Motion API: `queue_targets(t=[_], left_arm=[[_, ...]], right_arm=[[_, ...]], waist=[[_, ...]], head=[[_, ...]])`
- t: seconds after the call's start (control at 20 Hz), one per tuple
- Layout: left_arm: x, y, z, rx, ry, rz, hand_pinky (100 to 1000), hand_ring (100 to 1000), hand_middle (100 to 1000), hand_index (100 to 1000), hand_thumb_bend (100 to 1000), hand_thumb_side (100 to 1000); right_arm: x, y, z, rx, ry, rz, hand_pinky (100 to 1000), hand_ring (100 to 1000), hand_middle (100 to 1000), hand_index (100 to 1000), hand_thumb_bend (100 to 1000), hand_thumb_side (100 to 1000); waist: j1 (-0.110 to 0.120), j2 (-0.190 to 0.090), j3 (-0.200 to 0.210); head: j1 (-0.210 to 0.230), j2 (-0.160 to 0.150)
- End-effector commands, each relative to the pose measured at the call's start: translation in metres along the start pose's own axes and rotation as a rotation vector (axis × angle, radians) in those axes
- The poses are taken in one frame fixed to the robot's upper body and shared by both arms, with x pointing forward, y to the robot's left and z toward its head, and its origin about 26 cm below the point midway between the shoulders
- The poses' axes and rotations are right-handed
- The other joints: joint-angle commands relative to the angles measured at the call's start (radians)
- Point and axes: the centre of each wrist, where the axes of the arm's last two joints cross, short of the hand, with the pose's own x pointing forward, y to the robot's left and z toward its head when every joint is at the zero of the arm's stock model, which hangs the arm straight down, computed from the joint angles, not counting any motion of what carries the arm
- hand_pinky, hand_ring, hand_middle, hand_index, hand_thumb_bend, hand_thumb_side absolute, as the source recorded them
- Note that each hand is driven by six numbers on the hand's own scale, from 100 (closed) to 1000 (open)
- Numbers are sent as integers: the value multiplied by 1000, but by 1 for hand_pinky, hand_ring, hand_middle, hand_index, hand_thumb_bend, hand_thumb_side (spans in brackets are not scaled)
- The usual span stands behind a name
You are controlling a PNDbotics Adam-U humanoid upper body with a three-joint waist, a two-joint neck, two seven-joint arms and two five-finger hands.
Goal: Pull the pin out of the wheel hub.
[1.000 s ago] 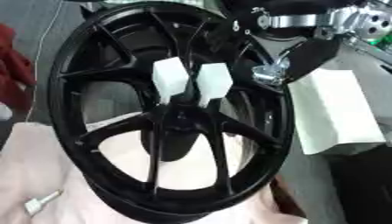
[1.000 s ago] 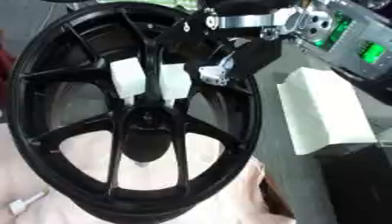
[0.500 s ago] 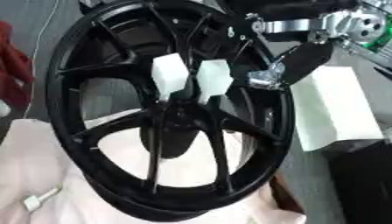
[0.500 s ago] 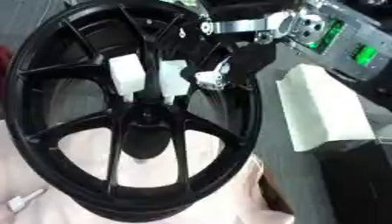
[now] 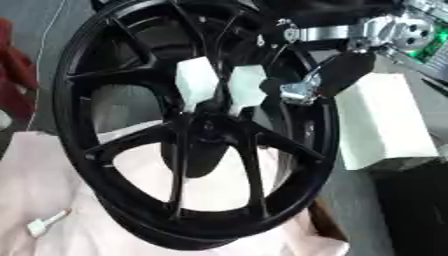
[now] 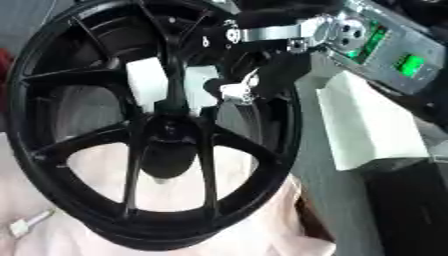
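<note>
A black spoked wheel hub [image 5: 192, 135] stands tilted on a pale pink cloth [image 5: 39, 170]. Two white blocks are wedged between the spokes just above the centre, the left one [image 5: 197, 80] and the right one [image 5: 248, 89]. My right hand [image 5: 339, 74] comes in from the upper right across the rim, black with a silver tip. That tip sits right beside the right white block. Whether the hand has hold of the block is hidden by spokes and the hand itself. My left hand shows in neither view.
A white foam block [image 5: 381, 120] lies right of the wheel, with a dark box [image 5: 411, 210] below it. A small white piece [image 5: 44, 225] lies on the cloth at lower left. Red fabric [image 5: 13, 75] is at the left edge. My forearm's green board [image 6: 407, 65] shows upper right.
My right hand has edged a little left and down, closer to the right white block. The wheel and both white blocks have stayed in place; the view has shifted slightly.
</note>
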Motion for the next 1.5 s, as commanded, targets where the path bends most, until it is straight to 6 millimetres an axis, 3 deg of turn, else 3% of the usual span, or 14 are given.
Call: queue_targets(t=[0.05, 0.3, 1.05, 1.5], left_arm=[[8, -2, -3, -9, -34, 7, 749, 696, 638, 847, 183, 850], [8, -2, -3, -10, -31, 10, 748, 695, 637, 847, 184, 855], [8, -3, -3, -11, -32, 15, 748, 693, 637, 847, 185, 859], [8, -3, -3, -13, -31, 18, 748, 692, 637, 848, 186, 862]], right_arm=[[3, -7, 3, -7, 15, 33, 828, 937, 831, 954, 109, 616], [3, -5, 2, -2, 22, 48, 829, 937, 830, 951, 160, 534], [2, -2, 0, -4, 37, 53, 820, 925, 804, 932, 182, 496], [2, 1, -1, -7, 59, 50, 810, 907, 724, 898, 227, 424]], waist=[[7, -12, 1], [6, -7, 4], [1, 6, 14], [1, 11, 13]], head=[[0, -1], [-2, -4], [-7, -8], [-10, -10]])
